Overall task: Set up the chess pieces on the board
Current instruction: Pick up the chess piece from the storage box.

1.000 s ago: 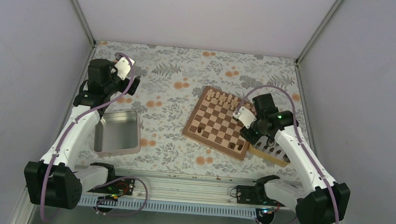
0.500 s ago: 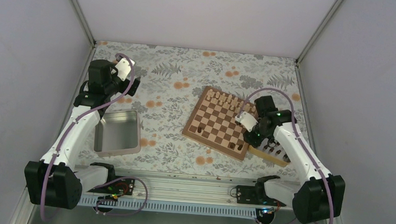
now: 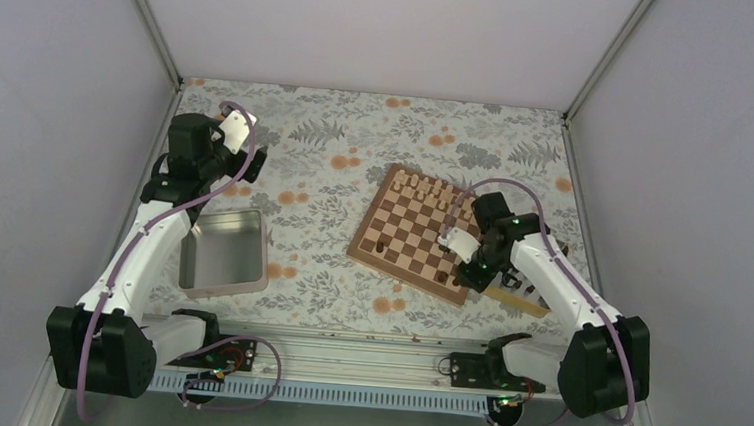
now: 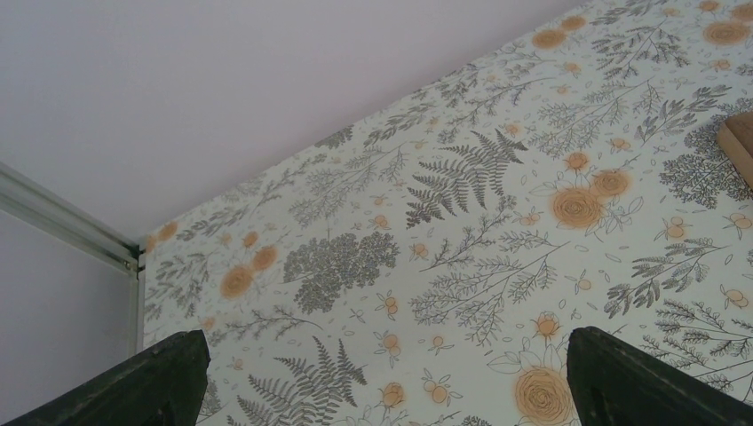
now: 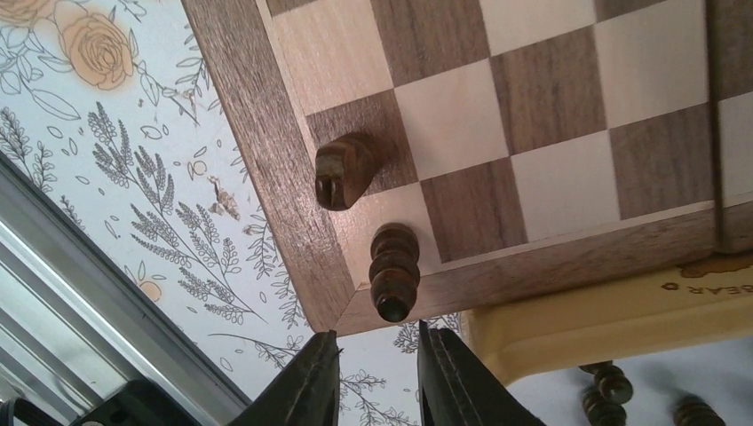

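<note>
Right gripper: low at the near right corner of the square wooden chessboard with light and dark brown checks, fingers narrowly apart. Right at the fingertips, a small dark brown turned wooden chess piece at the light corner square (gripped or merely close: cannot tell). One square along, on a dark check, a dark brown horse-headed piece. Just beside the board's right edge, a pale wooden tray with more dark pieces inside. Along the far edge, a row of pale cream pieces. Left gripper: spread wide over the floral cloth, holding nothing, well apart from the board; grey metal tin near its arm.
</note>
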`<act>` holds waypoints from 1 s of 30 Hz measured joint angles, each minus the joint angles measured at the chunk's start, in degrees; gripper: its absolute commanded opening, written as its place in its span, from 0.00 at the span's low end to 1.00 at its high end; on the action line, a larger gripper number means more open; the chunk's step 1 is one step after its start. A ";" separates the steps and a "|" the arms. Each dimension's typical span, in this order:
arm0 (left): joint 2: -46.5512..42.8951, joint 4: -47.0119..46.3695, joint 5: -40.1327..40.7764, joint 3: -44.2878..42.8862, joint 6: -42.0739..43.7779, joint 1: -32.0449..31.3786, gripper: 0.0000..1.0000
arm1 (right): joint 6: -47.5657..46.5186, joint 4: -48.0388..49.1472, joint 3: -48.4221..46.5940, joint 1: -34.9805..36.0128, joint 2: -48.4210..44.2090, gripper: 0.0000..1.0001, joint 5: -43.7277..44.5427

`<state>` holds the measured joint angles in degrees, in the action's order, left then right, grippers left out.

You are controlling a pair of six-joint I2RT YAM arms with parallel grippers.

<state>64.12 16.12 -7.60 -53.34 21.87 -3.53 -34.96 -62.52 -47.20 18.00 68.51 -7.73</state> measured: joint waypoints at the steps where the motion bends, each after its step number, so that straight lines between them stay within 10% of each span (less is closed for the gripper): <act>1: 0.00 0.00 0.00 0.00 0.00 0.00 1.00 | 0.02 0.02 0.26 0.00 0.33 0.25 0.00; 30: 0.00 -0.17 0.00 0.11 0.00 0.00 1.00 | 0.57 4.31 0.48 0.81 3.48 0.04 0.79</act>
<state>64.12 15.94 -7.60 -53.23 21.87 -3.53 -34.39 -58.22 -46.72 18.81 71.99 -6.94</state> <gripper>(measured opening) 0.999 0.086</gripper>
